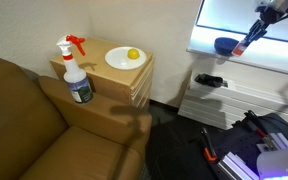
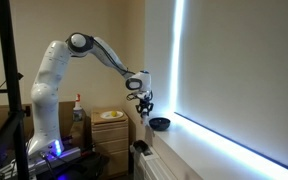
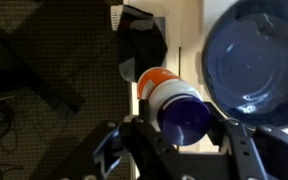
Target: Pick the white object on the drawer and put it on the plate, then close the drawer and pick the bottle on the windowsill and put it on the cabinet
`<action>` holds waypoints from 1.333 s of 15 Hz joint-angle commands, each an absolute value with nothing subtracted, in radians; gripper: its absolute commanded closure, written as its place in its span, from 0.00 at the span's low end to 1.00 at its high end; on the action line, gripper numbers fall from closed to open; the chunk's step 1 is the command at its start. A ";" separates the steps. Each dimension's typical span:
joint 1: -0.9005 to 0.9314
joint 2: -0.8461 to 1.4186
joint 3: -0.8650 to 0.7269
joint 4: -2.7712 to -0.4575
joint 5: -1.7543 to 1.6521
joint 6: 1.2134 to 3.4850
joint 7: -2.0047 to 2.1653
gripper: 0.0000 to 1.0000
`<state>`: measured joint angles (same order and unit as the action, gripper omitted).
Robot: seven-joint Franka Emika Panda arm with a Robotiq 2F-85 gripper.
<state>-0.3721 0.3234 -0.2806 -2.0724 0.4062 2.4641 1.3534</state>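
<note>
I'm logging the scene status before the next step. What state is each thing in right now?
Gripper: shut on the bottle.
Bottle: held between the fingers, cap on.
Blue bowl: upright, looks empty.
Cabinet: drawers look shut.
Plate: on the cabinet, holding a small yellow object.
Spray bottle: upright on the sofa's armrest.

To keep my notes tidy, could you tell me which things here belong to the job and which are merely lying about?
Job: bottle held in the claw; plate with a small yellow object; cabinet.
Lying about: spray bottle; dark blue bowl; brown sofa; black object below the sill.
</note>
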 commanded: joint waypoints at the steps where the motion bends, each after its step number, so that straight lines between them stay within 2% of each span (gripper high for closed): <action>1: -0.323 0.115 -0.262 -2.284 0.418 2.425 1.211 0.70; 2: -0.318 0.231 -0.286 -2.174 0.409 2.451 1.288 0.45; 5: -0.298 0.139 -0.277 -2.259 0.407 2.436 1.254 0.45; 6: -0.299 0.132 -0.277 -2.265 0.407 2.434 1.249 0.70; 16: -0.032 -0.211 -0.033 -2.536 0.332 2.443 1.197 0.70; 17: -0.062 -0.104 -0.059 -2.463 0.342 2.438 1.214 0.45; 20: -0.028 -0.189 -0.015 -2.507 0.344 2.437 1.217 0.45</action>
<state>-0.0166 -0.1896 -0.0257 -2.5086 0.3415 2.4400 1.2188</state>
